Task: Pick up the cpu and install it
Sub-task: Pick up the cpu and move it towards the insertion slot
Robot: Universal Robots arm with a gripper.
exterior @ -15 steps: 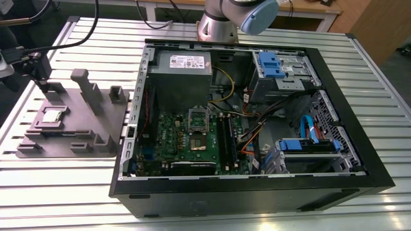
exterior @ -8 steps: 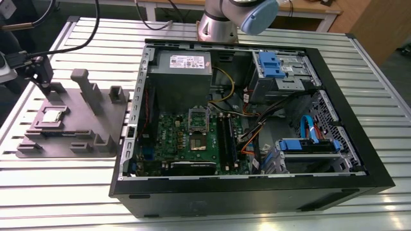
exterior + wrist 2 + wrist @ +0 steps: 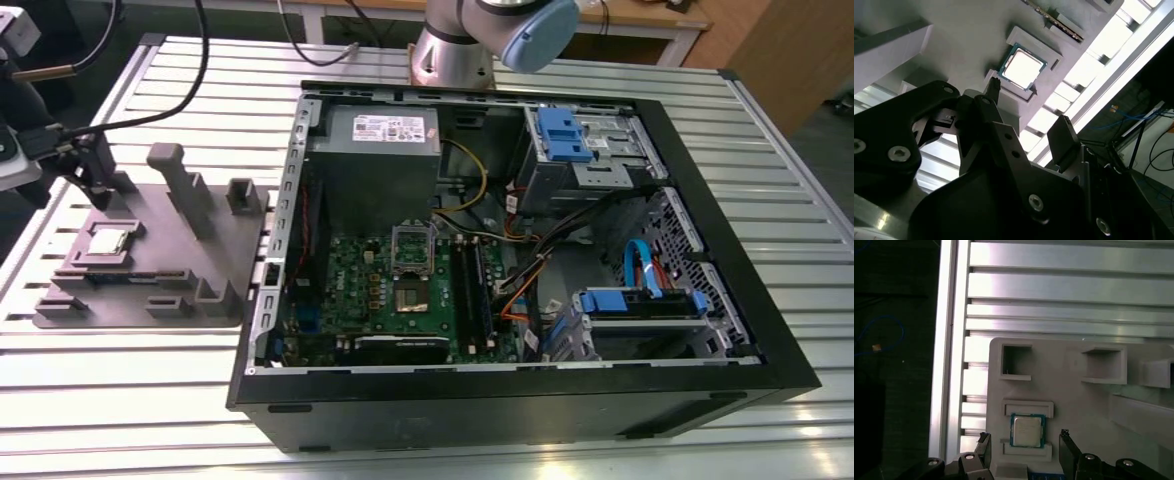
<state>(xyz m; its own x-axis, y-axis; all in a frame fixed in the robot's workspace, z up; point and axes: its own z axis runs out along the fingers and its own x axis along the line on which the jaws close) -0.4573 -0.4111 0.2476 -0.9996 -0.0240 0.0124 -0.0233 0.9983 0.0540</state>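
The cpu [image 3: 110,243] is a small square chip with a silvery top, lying flat in a recess of the grey fixture tray [image 3: 200,250] at the exterior view's left. Both wrist views show the cpu [image 3: 1022,67] [image 3: 1027,430] seated between two raised lips of the tray. My gripper [image 3: 91,172] hangs above the tray's far left part. Its black fingers [image 3: 1064,135] stand open to either side of the chip, a little above it and apart from it. In the first wrist view my gripper [image 3: 1025,447] holds nothing. The motherboard [image 3: 387,300] lies inside the open computer case.
The open black computer case [image 3: 534,400] takes up the middle of the slatted aluminium table [image 3: 134,420]. A grey power supply box [image 3: 380,135], blue drive brackets [image 3: 561,135] and coloured cables are inside it. Upright posts [image 3: 180,180] rise from the tray near my gripper.
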